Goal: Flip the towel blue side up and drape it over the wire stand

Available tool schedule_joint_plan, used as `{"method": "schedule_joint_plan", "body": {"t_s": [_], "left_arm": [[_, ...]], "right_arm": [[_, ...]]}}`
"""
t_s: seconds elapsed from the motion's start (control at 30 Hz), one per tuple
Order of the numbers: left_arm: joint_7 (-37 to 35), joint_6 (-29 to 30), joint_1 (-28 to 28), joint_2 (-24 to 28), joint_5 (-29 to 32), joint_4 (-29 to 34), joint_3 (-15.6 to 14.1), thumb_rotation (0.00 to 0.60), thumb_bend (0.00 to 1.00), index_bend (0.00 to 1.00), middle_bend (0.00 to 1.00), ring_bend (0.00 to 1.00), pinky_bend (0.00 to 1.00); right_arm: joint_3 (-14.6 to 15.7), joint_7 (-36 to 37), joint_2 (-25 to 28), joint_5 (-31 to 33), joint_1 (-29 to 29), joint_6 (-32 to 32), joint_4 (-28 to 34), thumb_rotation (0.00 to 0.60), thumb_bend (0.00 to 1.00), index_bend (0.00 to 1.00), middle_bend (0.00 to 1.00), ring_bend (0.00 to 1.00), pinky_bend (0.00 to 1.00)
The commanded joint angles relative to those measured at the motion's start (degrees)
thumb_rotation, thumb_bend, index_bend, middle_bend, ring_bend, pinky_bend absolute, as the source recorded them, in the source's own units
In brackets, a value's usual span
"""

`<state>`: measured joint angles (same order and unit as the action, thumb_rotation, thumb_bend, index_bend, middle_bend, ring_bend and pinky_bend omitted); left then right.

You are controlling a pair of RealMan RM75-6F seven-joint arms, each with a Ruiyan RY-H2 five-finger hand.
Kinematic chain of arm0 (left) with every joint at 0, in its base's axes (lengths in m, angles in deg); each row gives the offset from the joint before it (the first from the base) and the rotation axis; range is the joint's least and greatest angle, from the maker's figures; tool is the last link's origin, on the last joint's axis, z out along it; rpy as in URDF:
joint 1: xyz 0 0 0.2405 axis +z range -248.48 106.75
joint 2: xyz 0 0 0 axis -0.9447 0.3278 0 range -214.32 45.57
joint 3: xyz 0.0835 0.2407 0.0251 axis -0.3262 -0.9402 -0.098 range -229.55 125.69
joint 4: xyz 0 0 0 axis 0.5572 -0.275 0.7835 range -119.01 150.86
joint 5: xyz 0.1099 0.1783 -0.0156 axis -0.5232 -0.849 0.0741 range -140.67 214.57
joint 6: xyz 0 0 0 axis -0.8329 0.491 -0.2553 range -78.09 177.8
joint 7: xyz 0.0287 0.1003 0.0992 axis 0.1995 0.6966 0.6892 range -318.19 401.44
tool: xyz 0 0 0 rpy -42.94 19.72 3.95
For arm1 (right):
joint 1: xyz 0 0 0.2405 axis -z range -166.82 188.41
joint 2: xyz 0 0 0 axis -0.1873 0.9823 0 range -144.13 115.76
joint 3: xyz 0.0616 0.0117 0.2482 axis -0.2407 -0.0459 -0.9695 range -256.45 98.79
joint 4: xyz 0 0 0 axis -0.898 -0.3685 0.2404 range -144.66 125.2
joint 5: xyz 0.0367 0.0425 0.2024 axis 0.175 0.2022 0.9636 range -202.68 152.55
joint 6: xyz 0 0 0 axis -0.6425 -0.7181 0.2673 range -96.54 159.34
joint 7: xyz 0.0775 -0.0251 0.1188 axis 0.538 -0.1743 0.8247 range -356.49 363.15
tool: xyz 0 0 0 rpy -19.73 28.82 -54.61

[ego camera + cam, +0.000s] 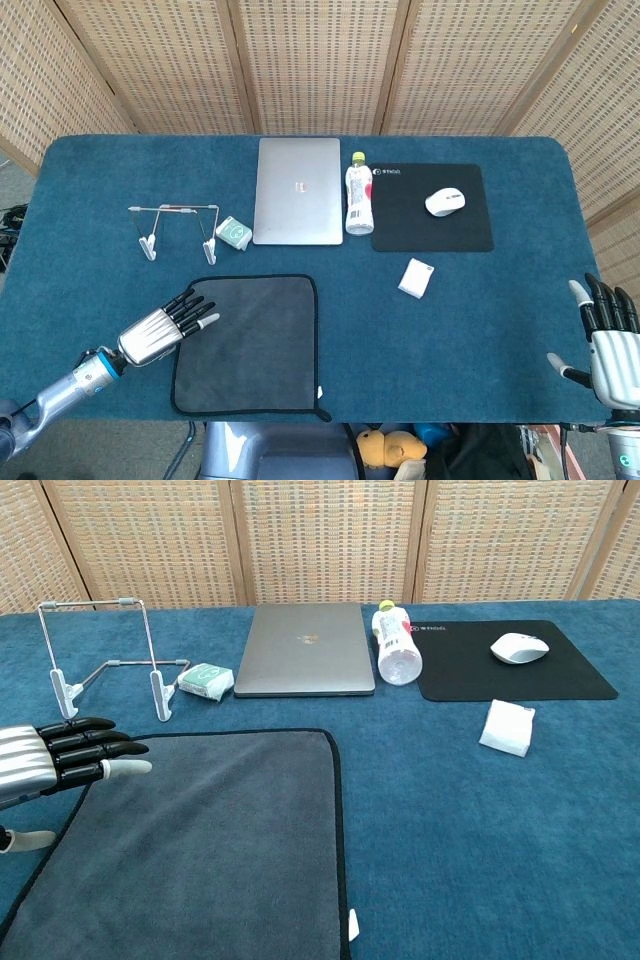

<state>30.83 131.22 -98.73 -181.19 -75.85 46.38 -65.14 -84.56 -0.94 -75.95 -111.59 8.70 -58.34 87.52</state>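
The desk (480, 320) is covered in deep blue felt. The towel (250, 345) shows grey, edged in black. The left hand (160, 330) is silver with black fingers (95, 742). A silver laptop (298, 190), a black mouse pad (432, 225), a white mouse (445, 202) and a pale wire stand (175, 225) lie beyond.
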Motion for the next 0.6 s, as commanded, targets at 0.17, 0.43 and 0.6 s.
{"method": "schedule_joint_plan", "body": {"t_s": [0.17,0.43,0.6], "left_arm": [[2.0,2.1,-0.5,-0.9,-0.4,-2.0,-0.8,0.600,0.30,0.00,0.00,0.00,0.00],[1.7,2.2,-0.9,-1.9,-0.3,-3.9,-1.8,0.600,0.30,0.00,0.00,0.00,0.00],[1.9,2.6,-1.2,-1.9,-0.2,-4.5,-2.2,0.600,0.34,0.00,0.00,0.00,0.00]], "right_arm": [[0.0,0.2,0.1,0.0,0.0,0.0,0.0,0.600,0.00,0.00,0.00,0.00,0.00],[0.1,-0.1,0.0,-0.2,0.1,-0.2,0.0,0.600,0.00,0.00,0.00,0.00,0.00],[0.0,-0.1,0.0,-0.2,0.1,-0.4,0.1,0.600,0.00,0.00,0.00,0.00,0.00]]}}
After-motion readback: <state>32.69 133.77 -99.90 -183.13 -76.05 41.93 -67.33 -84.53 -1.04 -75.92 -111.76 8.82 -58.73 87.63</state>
